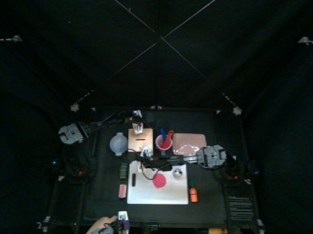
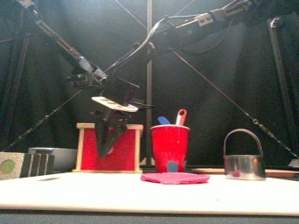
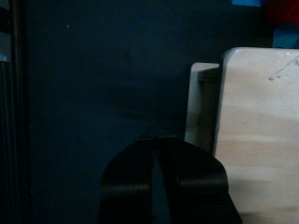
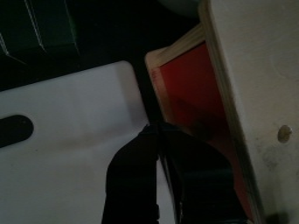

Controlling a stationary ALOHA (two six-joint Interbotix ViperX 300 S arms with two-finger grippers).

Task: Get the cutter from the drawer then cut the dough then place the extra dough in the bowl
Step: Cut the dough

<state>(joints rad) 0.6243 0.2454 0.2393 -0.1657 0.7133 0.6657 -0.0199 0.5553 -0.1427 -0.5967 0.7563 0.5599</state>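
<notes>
while end effector [image 4: 155, 131] overlaps drawer [image 4: 187, 87], contact unclear

Two black arms [image 2: 84, 70], pale cross-plates [image 2: 114, 102], black tapering hands [image 3: 158, 140]

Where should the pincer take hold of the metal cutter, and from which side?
Probably the wire handle, at the top of its arch, coming straight down from above. The cutter stands upright on its ring, so the handle arches clear above it with open space all around. The round wall looks wider and harder to pinch.
</notes>
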